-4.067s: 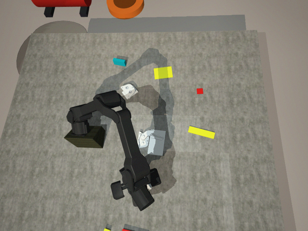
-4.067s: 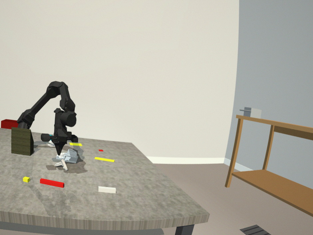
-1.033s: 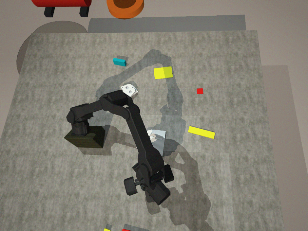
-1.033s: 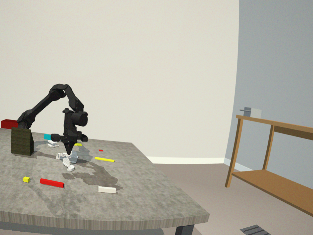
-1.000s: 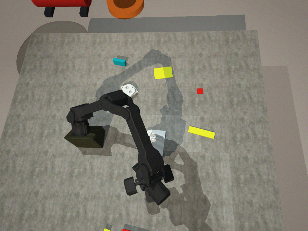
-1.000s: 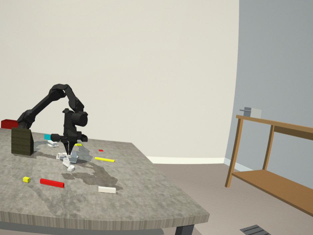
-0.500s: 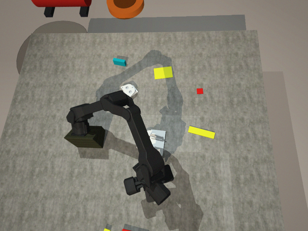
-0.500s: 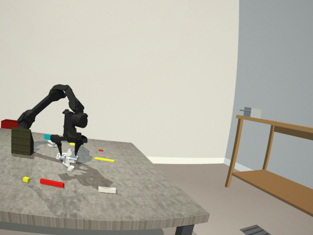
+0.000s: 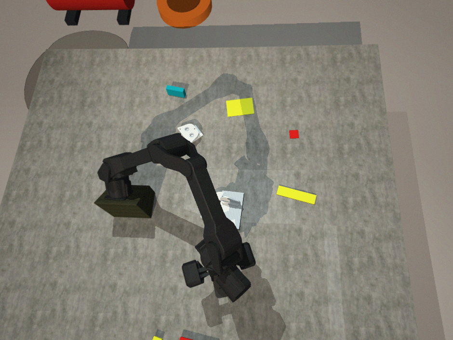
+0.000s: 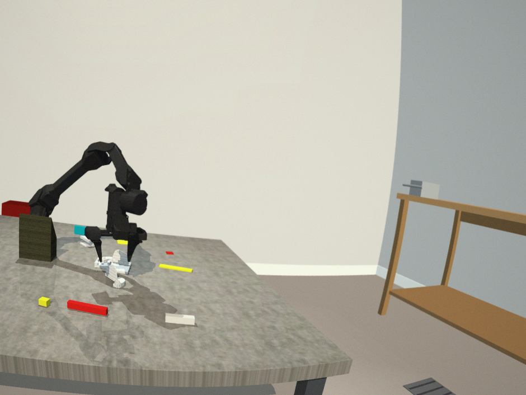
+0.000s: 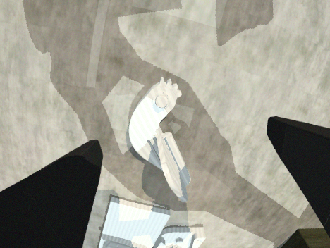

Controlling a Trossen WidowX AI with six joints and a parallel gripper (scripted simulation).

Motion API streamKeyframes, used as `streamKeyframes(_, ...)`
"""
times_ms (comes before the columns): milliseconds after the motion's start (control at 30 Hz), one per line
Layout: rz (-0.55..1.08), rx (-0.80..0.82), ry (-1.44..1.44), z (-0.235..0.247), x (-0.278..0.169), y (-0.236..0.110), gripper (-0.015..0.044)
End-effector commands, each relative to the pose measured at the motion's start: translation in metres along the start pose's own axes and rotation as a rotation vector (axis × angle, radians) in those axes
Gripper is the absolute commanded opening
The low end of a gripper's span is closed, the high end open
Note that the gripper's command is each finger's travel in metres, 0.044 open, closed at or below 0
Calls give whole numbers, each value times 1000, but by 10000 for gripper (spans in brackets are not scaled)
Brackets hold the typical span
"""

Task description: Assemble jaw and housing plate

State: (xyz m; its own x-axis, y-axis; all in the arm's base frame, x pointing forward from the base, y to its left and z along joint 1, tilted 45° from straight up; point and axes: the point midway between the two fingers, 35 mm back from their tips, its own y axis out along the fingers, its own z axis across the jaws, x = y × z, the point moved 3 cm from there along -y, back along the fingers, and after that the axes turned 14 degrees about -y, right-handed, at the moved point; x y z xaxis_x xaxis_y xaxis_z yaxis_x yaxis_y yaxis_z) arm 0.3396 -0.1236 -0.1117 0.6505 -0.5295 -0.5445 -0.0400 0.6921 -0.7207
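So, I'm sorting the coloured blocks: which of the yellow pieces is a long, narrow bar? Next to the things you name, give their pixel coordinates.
The yellow bar (image 9: pixel 296 194) (image 10: pixel 175 268), lying between the red square (image 9: pixel 294 134) (image 10: pixel 169 253) and the table's near edge; the other yellow pieces are much stubbier.

hard overlapping shadows, bright glare on white parts

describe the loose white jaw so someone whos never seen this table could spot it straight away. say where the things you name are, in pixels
Start at the black arm and follow it down to its open gripper (image 10: pixel 114 260) (image 11: pixel 185 130). The loose jaw (image 10: pixel 113 275) (image 11: pixel 141 125) lies near the fingertips, in front of the white base in the exterior view. Unlike the flat-sided bars around, it is curved, with gear teeth at one rounded end.
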Motion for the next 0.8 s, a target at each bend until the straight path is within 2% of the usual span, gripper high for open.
streamKeyframes(0,1,0,3,-1,0,1,440)
streamKeyframes(367,1,0,3,-1,0,1,440)
streamKeyframes(767,4,-8,-8,2,-2,-8,125)
